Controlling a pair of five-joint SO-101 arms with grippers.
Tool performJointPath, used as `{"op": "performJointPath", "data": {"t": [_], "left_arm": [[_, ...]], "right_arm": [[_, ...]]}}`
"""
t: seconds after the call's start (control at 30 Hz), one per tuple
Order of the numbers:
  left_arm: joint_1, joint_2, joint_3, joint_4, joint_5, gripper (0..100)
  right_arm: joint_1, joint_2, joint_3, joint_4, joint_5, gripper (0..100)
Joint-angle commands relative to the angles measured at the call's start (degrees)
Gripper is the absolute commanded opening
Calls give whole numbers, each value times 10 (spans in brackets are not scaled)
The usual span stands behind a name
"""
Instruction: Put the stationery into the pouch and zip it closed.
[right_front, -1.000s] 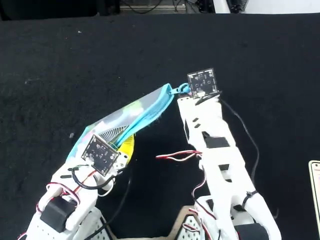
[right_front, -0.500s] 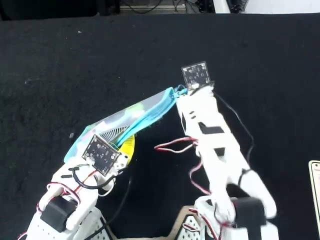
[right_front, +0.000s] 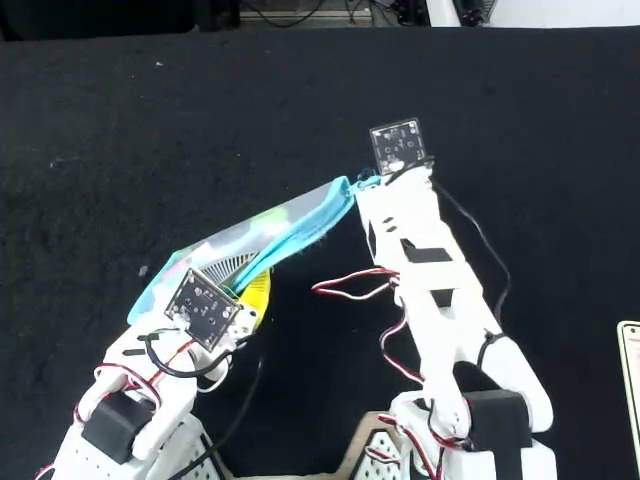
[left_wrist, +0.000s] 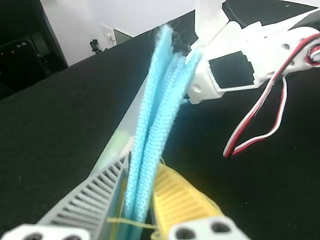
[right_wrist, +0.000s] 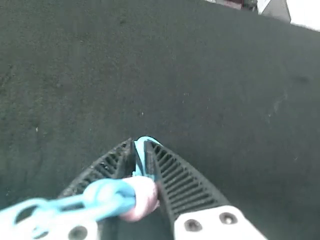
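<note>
The pouch (right_front: 262, 233), translucent with a light blue zipper edge, hangs stretched above the black table between both arms. My left gripper (right_front: 247, 283) holds its near end. In the left wrist view, a grey finger (left_wrist: 85, 205) and a yellow finger (left_wrist: 180, 205) are shut on the blue zipper band (left_wrist: 155, 130). My right gripper (right_front: 364, 183) is at the far end, shut on the blue zipper pull (right_wrist: 141, 149), with a pink bead (right_wrist: 141, 197) and a blue chain (right_wrist: 75, 205) hanging close to the camera. Something pale green (right_front: 268, 214) shows through the pouch wall.
Black cloth (right_front: 150, 120) covers the table, with open room to the left, far side and right. A pale flat object (right_front: 630, 370) lies at the right edge. Red and white wires (right_front: 350, 288) loop off the right arm between the two arms.
The right arm's wrist has shifted a little farther from the front edge and its lower links have swung, with the pouch's far end still held. The left arm has not moved.
</note>
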Motion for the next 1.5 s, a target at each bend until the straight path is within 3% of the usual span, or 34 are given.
{"op": "performJointPath", "data": {"t": [0.0, 0.1, 0.33, 0.67, 0.87, 1.23, 1.47], "left_arm": [[-4, 2, -14, 5, 9, 30], [-4, 2, -14, 5, 9, 30], [-7, 2, -14, 5, 9, 30], [-113, 2, -14, -45, 23, 30], [-172, 2, -14, -69, 86, 30], [-298, 1, -26, -128, 171, 30], [-324, 2, -27, -174, 173, 30]], "right_arm": [[0, -71, -35, 77, -10, 143], [-11, -124, -22, 127, -9, 203], [-14, -247, 48, 129, -10, 191], [-110, -419, 149, 133, -50, 194], [-86, -453, 163, 129, -55, 194], [-16, -454, 163, 129, -175, 195], [-14, -453, 192, 89, -174, 194]]}}
